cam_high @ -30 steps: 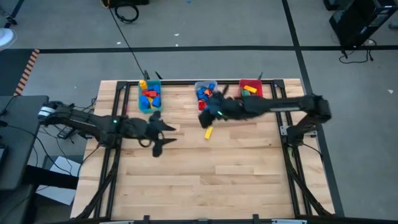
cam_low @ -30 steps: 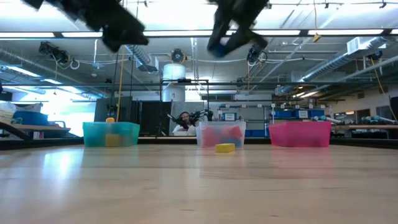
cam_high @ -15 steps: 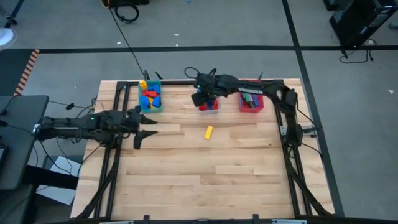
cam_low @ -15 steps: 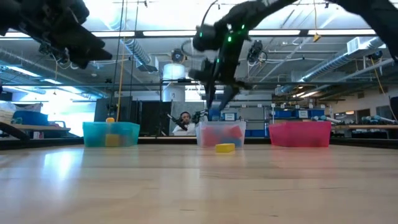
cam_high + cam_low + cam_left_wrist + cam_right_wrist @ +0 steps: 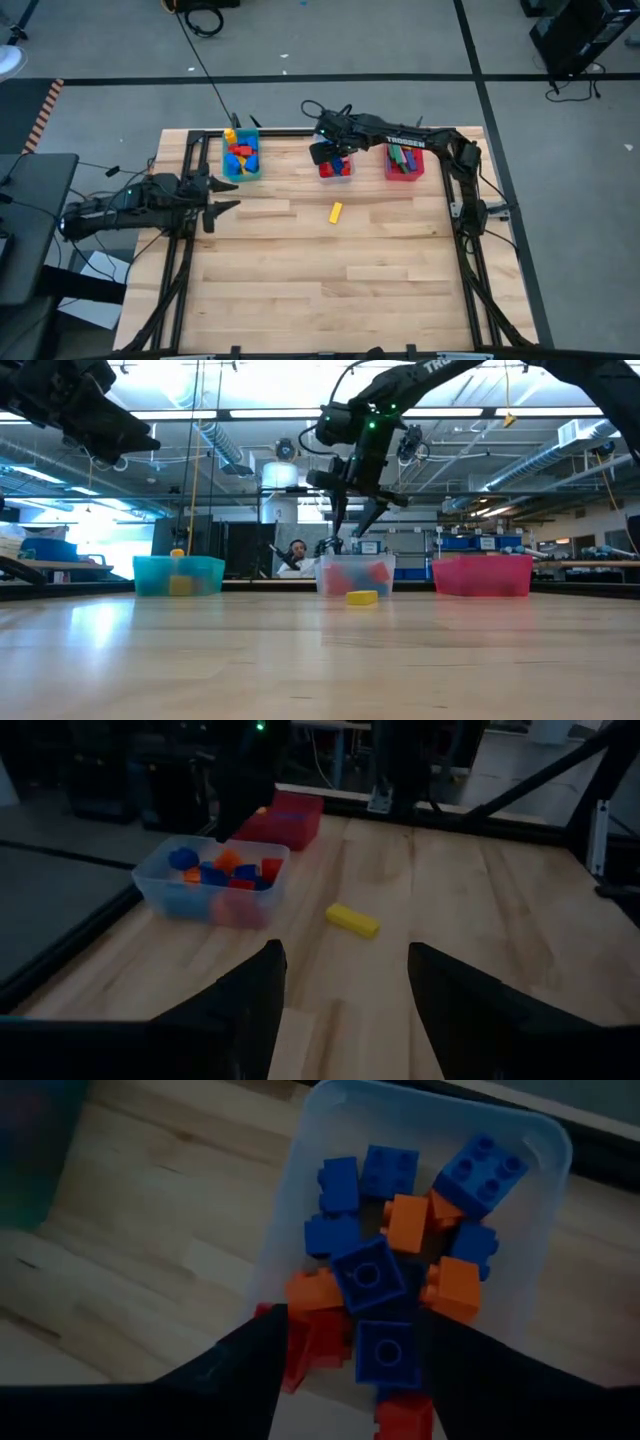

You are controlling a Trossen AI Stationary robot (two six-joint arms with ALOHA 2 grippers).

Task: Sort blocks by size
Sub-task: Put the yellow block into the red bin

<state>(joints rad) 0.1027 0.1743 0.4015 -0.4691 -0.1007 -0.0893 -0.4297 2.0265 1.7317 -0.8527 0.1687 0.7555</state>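
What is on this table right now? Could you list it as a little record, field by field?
Left bin: teal plastic bin holding mixed bricks
Middle bin: clear plastic bin holding blue, orange and red bricks
Right bin: red plastic bin holding long bars
Loose piece: yellow plastic brick lying on the wooden table
Right gripper: open, empty, above the clear bin
Left gripper: open, empty, waiting by the table's left edge

right hand (image 5: pixel 336 158) lowered to the clear bin, fingers apart, left hand (image 5: pixel 215 190) at left side, fingers apart
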